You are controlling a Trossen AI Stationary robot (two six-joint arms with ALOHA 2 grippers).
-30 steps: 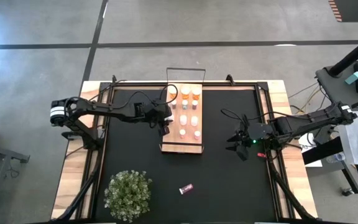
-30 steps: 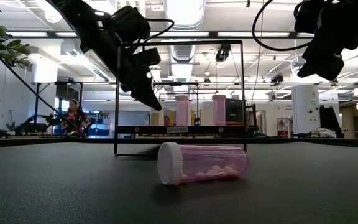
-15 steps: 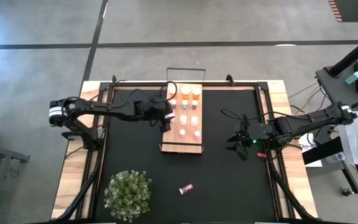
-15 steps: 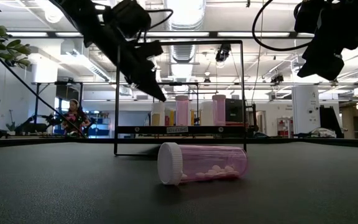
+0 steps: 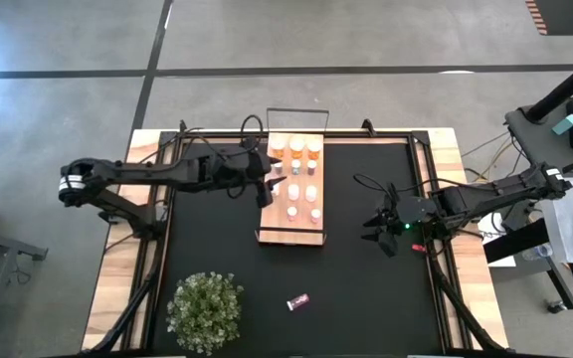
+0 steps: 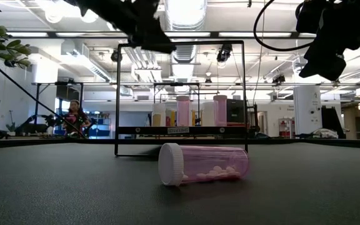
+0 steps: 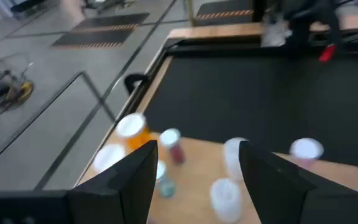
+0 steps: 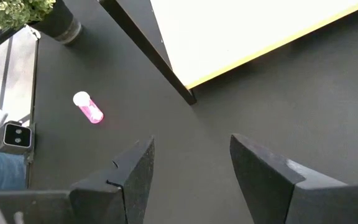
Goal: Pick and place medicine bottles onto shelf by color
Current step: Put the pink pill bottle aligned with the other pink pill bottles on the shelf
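Open black mat (image 5: 366, 288) around lone pink bottle (image 5: 297, 300), plant (image 5: 205, 309) nearby, shelf (image 5: 292, 236) crowded with bottles

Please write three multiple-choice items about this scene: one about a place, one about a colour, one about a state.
1. Where is the lying bottle?
A. on the black mat
B. on the shelf
C. in the plant

2. What colour is its body?
A. green
B. pink
C. blue

3. How is the left hand?
A. shut on a bottle
B. open and empty
C. out of view

Key: 1 A, it lies near the plant, apart from the shelf. 2 B, pink with a white cap. 3 B, the left wrist view shows nothing between its spread fingers.
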